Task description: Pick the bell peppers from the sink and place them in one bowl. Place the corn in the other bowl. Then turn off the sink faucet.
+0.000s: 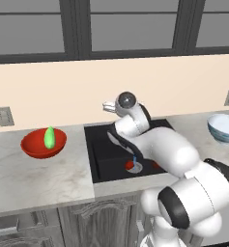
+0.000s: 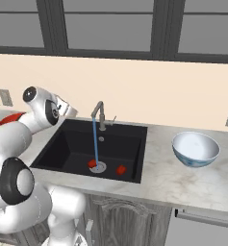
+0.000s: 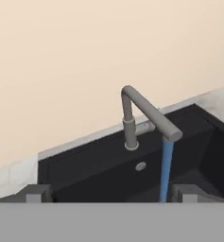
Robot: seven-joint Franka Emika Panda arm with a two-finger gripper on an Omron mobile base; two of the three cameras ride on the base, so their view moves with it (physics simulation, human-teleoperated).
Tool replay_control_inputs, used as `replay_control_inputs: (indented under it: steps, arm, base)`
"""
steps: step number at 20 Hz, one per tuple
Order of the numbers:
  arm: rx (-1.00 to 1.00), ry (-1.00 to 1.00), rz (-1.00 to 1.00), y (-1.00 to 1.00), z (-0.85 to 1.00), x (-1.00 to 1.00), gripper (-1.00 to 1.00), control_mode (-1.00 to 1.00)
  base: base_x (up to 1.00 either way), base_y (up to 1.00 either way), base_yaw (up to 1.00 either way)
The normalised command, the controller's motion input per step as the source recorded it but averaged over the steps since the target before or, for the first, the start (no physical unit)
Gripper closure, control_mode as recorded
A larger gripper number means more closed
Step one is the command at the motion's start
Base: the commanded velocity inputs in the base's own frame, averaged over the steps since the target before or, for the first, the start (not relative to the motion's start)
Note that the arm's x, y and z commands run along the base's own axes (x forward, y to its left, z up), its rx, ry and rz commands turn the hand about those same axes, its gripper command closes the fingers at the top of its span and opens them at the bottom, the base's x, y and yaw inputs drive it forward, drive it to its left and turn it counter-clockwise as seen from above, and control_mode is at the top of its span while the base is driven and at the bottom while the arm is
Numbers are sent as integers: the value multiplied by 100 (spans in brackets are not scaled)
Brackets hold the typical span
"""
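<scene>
At the bottom of my hand view my gripper [image 3: 108,194] has its two fingertips [image 3: 35,193] spread wide, nothing between them, above the near part of the sink [image 3: 94,170]. Just past them the blue water stream [image 3: 166,170] runs down from the sink faucet [image 3: 146,116], which stands at the back rim, spout bent toward me.

From the right base view, the stream lands by the round drain [image 2: 100,167]; two bell peppers sit on the basin floor, one [image 2: 92,164] touching the drain's left edge, the other [image 2: 120,169] near its right, apart from it.

On the counter left of the sink, left base view, the red bowl [image 1: 43,143] holds the corn [image 1: 49,137], tip up. White-and-blue bowl [image 2: 196,149] stands on the counter right of the sink, well apart from the red one. Beige wall [image 3: 85,56] behind all.
</scene>
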Motion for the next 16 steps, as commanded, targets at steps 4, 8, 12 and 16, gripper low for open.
replay_control_inputs:
  steps: [4, 8, 12, 16]
  arm:
    - [-6, 13, -7, 0, -4, -2, -100, -100]
    - [0, 30, 0, -4, -17, -5, -100, -100]
    - [0, 25, 0, 0, -23, 0, -100, -100]
    - [-5, 17, -7, 0, -39, 0, -100, -100]
  base:
    - [0, 0, 0]
    - [0, 0, 0]
    - [0, 0, 0]
    - [0, 0, 0]
